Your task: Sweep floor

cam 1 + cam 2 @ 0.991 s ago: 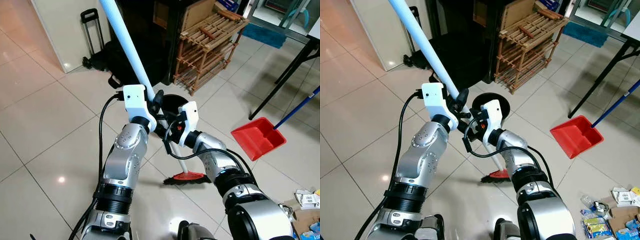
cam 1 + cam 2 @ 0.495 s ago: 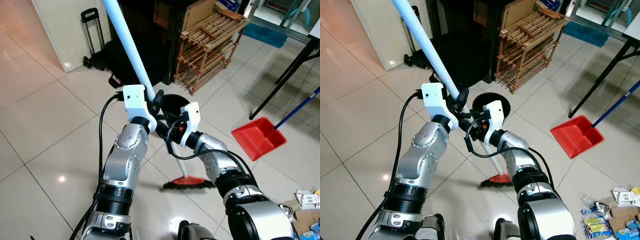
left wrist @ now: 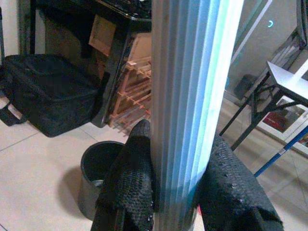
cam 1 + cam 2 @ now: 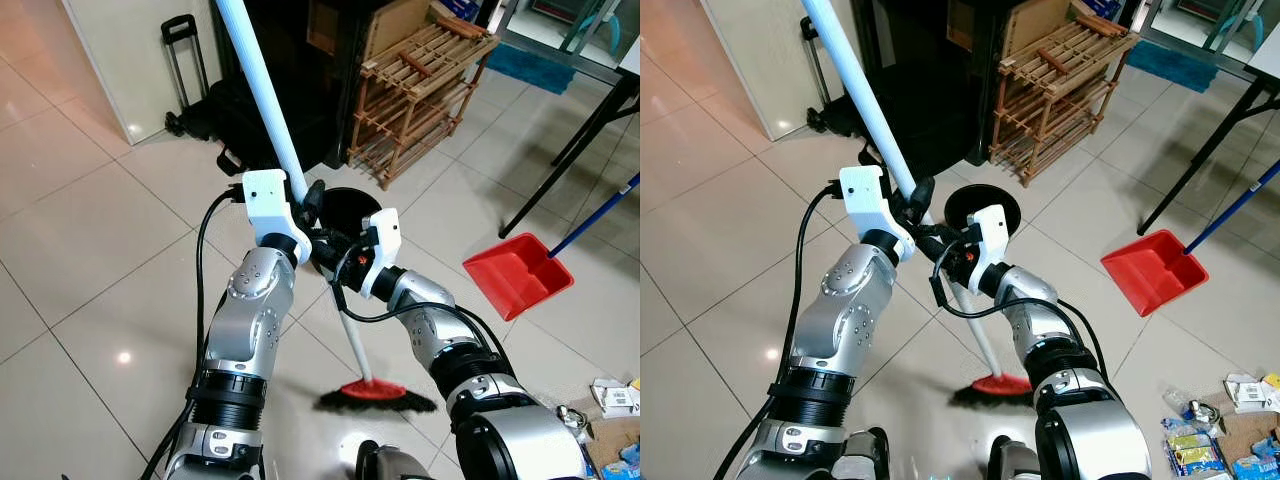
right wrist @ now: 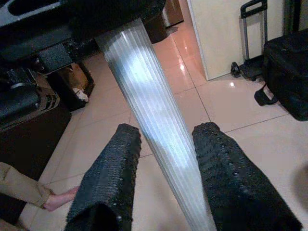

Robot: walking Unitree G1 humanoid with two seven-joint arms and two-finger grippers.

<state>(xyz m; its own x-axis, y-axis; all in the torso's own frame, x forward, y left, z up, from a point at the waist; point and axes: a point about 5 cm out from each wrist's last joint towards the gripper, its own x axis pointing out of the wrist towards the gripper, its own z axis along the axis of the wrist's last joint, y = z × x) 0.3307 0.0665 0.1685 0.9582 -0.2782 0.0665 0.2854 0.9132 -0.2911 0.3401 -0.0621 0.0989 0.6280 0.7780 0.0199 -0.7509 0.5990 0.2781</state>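
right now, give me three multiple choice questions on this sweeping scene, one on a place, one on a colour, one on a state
1. Where does the dustpan lie?
A. on the floor to the robot's right, ahead of the broom head
B. on the wooden rack
C. under the left arm

2. What colour is the broom head?
A. blue with white bristles
B. red with black bristles
C. all green

3. How is the broom handle held?
A. by the left gripper alone
B. by neither gripper
C. between the fingers of both grippers

Answers: 1 A, the red pan sits on the tiles at the right of the eye views. 2 B, a red block over dark bristles shows at the end of the stick. 3 C, the left gripper and the right gripper each have the ribbed pole between their black fingers.
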